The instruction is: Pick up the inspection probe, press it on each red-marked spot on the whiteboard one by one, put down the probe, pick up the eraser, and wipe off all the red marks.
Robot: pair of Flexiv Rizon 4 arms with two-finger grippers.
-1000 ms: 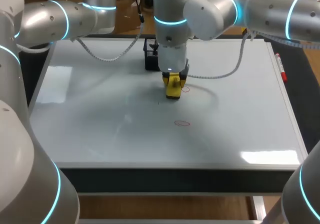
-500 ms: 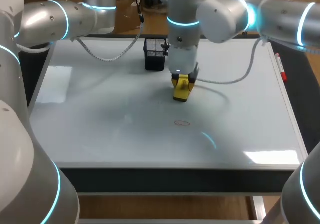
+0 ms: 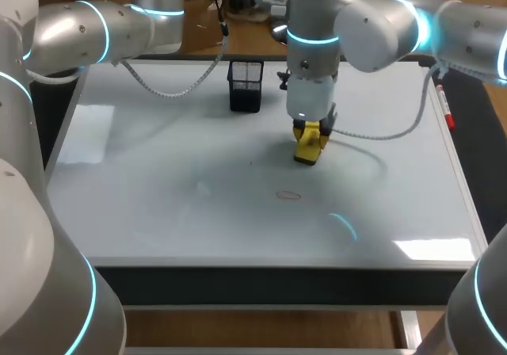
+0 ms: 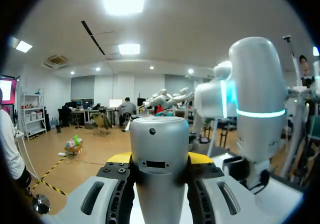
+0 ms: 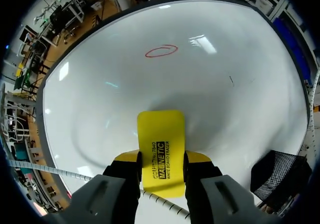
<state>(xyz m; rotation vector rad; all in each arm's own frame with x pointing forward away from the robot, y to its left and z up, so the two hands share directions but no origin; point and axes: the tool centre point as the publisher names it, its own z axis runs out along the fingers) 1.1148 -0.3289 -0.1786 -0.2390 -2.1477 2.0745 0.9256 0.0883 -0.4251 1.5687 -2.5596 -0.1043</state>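
we cannot tell whether our left gripper is spread or closed, a black mesh basket stands at the whiteboard's far edge, one red oval mark lies nearer us, and just right our right gripper pinches the yellow eraser against the board.

A robot lab. Two big silver robot arms with glowing blue rings, the left arm and the right arm, bent over a bench. A whiteboard flat on top, with a drawn red ring and a yellow eraser. A black mesh basket and a red marker at its edges.
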